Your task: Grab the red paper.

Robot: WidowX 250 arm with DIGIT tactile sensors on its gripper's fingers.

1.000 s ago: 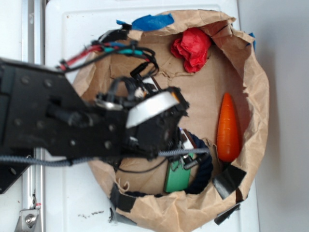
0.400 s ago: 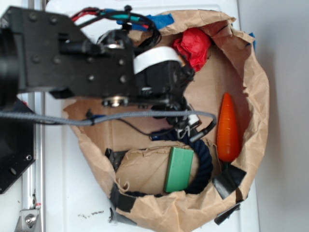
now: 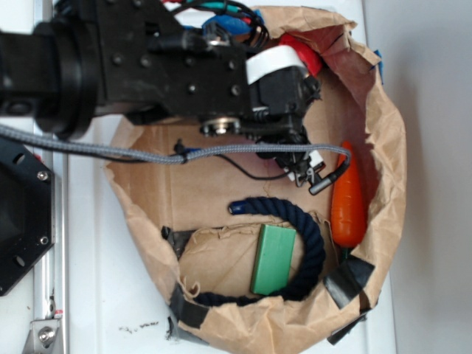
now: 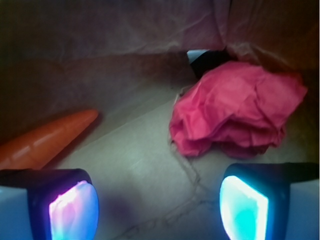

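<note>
A bright red paper (image 4: 235, 117), a crumpled wad of thin tissue with many soft folds, lies on the floor of a wrinkled brown paper bag (image 3: 387, 133) near the bag's far wall; in the exterior view only a red sliver (image 3: 306, 51) shows past the robot's black arm (image 3: 147, 66). The gripper (image 4: 159, 206) hovers just short of the wad, its jaws spread wide apart and holding nothing, its two pads (image 4: 74, 210) glowing blue and violet at the bottom of the wrist view. A smooth orange carrot-shaped toy (image 3: 348, 199) lies to one side, apart from the wad. A dark blue twisted rope (image 3: 306, 232) curls around a flat green block (image 3: 273, 259) at the bag's near end. Against a second ago, the arm has swung from the bag's middle up toward the red wad, uncovering the rope and block. The bag, patched with black and blue tape, sits on a white bench (image 3: 88, 295) with a metal rail along its left edge
</note>
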